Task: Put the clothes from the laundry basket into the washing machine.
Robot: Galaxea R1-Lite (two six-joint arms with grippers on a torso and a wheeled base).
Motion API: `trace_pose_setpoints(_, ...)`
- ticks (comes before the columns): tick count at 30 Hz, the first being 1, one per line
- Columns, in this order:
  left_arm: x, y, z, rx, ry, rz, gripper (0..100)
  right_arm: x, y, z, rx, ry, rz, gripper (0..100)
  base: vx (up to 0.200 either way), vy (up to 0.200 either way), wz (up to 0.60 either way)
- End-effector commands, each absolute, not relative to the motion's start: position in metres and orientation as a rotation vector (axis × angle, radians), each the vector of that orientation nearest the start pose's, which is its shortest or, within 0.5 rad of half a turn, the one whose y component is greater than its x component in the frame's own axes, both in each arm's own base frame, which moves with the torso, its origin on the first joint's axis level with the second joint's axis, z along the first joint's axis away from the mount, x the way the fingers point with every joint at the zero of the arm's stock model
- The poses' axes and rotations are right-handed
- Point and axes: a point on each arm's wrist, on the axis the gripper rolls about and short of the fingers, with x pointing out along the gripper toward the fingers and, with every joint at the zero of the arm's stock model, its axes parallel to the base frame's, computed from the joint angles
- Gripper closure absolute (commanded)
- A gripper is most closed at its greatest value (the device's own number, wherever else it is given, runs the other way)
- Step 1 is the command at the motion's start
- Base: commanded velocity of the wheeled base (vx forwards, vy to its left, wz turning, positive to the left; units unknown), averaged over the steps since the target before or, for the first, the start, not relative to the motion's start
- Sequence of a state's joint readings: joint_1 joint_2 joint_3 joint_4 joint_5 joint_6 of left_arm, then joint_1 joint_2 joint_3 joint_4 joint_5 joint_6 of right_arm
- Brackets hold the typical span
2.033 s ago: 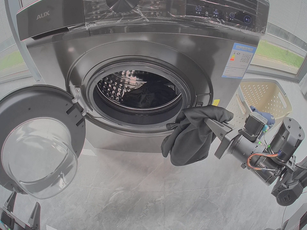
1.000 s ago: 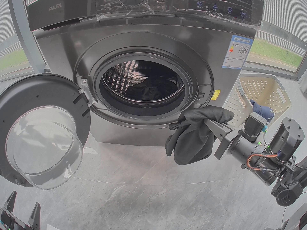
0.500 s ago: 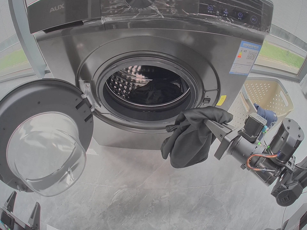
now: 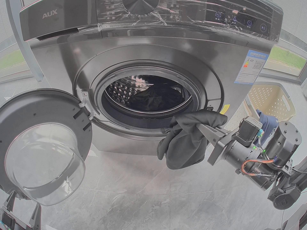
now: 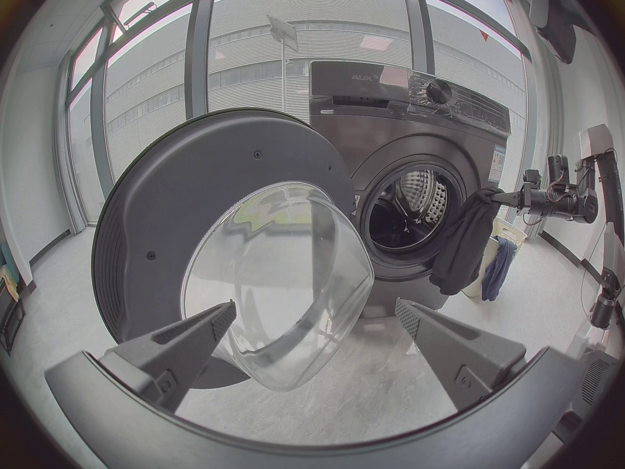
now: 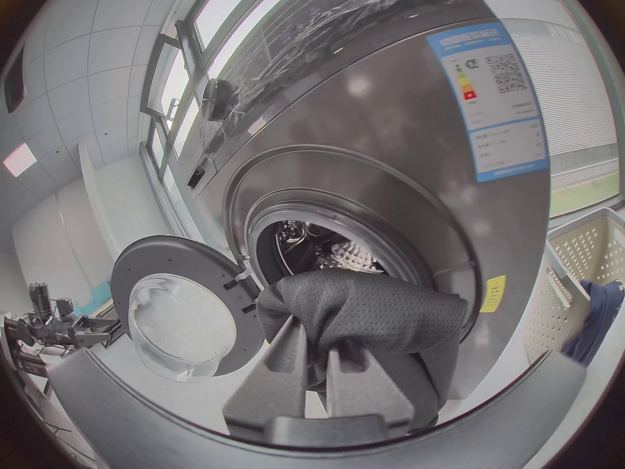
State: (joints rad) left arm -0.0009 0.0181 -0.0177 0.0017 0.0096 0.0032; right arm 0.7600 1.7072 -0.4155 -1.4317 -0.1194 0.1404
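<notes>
The grey washing machine (image 4: 144,48) stands with its round door (image 4: 41,144) swung open to the left. Dark clothes (image 4: 153,96) lie inside the drum. My right gripper (image 4: 201,126) is shut on a black garment (image 4: 184,141), which hangs just in front of the lower right rim of the opening. In the right wrist view the black garment (image 6: 371,307) is draped over the shut right gripper (image 6: 317,353). The beige laundry basket (image 4: 271,96) stands right of the machine with a blue garment (image 4: 267,122) in it. My left gripper (image 5: 312,314) is open and empty, low on the left before the door.
The open door's glass bowl (image 4: 44,163) juts out over the floor on the left. Grey tiled floor (image 4: 144,192) lies bare in front of the machine. Windows and a white frame post (image 4: 19,32) stand behind the machine.
The head camera has shifted, so the machine sits differently in the picture. My right gripper has carried the black garment slightly left, closer to the drum opening. The left gripper has moved slightly, staying level.
</notes>
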Motion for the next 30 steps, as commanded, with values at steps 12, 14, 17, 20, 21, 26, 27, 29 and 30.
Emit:
trace_pose_setpoints(12,-0.012,-0.009,0.151,-0.002,0.0,-0.408,0,0.205,0.246,0.161,0.298,-0.132,0.806,100,0.0,0.0,0.0)
trace_pose_setpoints(14,0.002,-0.011,0.151,-0.01,0.067,-0.488,0,0.206,0.246,0.16,0.303,-0.148,0.835,100,0.0,0.0,0.0)
trace_pose_setpoints(17,0.022,-0.013,0.157,-0.015,0.115,-0.593,0,0.208,0.246,0.16,0.3,-0.149,0.863,100,0.0,0.0,0.0)
trace_pose_setpoints(20,0.048,-0.016,0.163,-0.006,0.15,-0.663,0,0.209,0.248,0.166,0.322,-0.166,0.87,100,0.0,0.0,0.0)
trace_pose_setpoints(21,0.049,-0.016,0.163,-0.005,0.153,-0.664,0,0.208,0.248,0.166,0.325,-0.163,0.872,100,0.0,0.0,0.0)
trace_pose_setpoints(26,0.087,-0.029,0.159,-0.014,0.217,-0.775,0,0.206,0.249,0.166,0.338,-0.16,0.87,100,0.0,0.0,0.0)
trace_pose_setpoints(27,0.09,-0.031,0.157,-0.015,0.229,-0.79,0,0.208,0.248,0.167,0.336,-0.164,0.862,100,0.0,0.0,0.0)
trace_pose_setpoints(29,0.099,-0.036,0.154,-0.017,0.267,-0.823,0,0.212,0.248,0.167,0.33,-0.173,0.85,100,0.0,0.0,0.0)
trace_pose_setpoints(30,0.102,-0.038,0.152,-0.017,0.284,-0.835,0,0.214,0.249,0.166,0.328,-0.174,0.839,100,0.0,0.0,0.0)
